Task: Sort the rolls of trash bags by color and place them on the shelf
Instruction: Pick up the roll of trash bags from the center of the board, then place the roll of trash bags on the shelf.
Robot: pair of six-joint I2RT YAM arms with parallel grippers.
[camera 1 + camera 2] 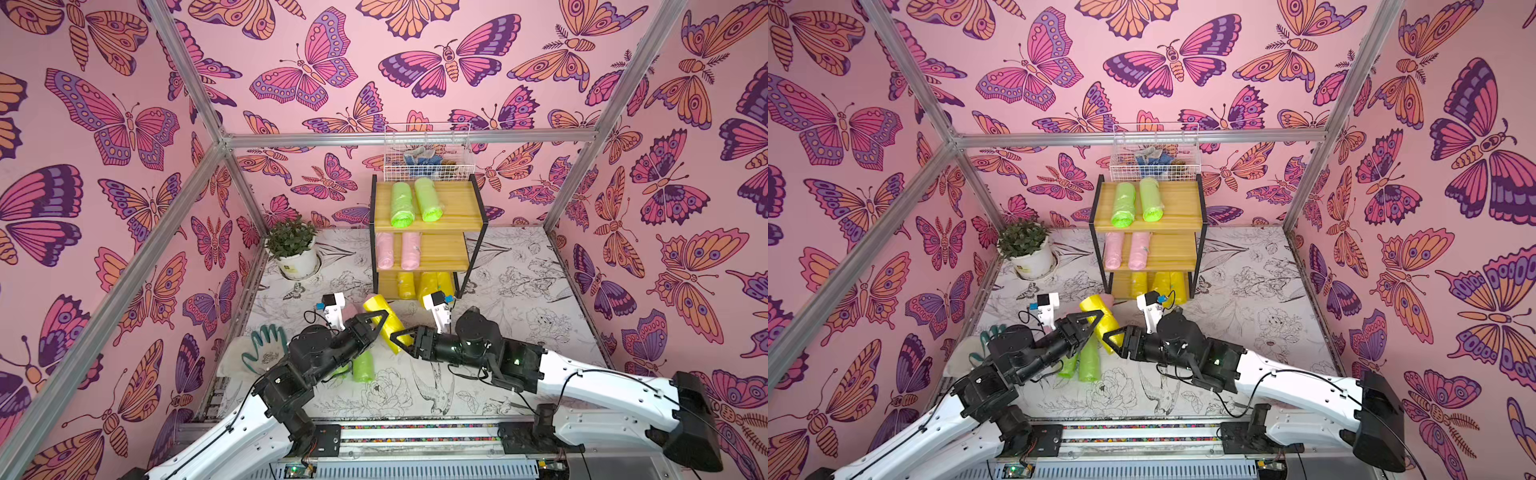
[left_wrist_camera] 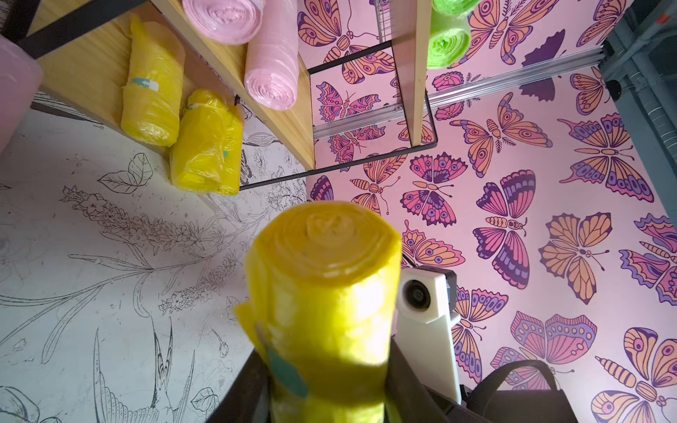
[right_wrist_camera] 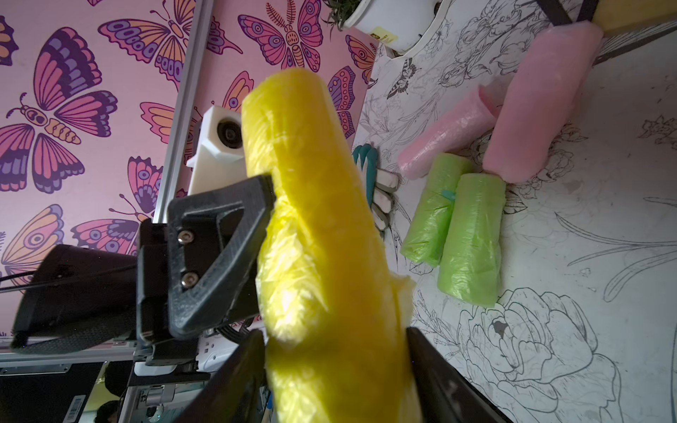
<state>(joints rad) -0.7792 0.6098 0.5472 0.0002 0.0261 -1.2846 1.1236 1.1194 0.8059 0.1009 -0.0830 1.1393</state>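
Note:
A yellow roll hangs tilted above the table in front of the shelf, held from one side. My left gripper is shut on its middle, and my right gripper has its jaws still open around the lower end. On the shelf, two green rolls lie on the top tier, two pink rolls on the middle tier and yellow rolls on the bottom tier. Two green rolls and two pink rolls lie on the table.
A white wire basket with cloth items sits behind the shelf's top. A potted plant stands at the back left. A green and white glove lies at the left of the table under my left arm.

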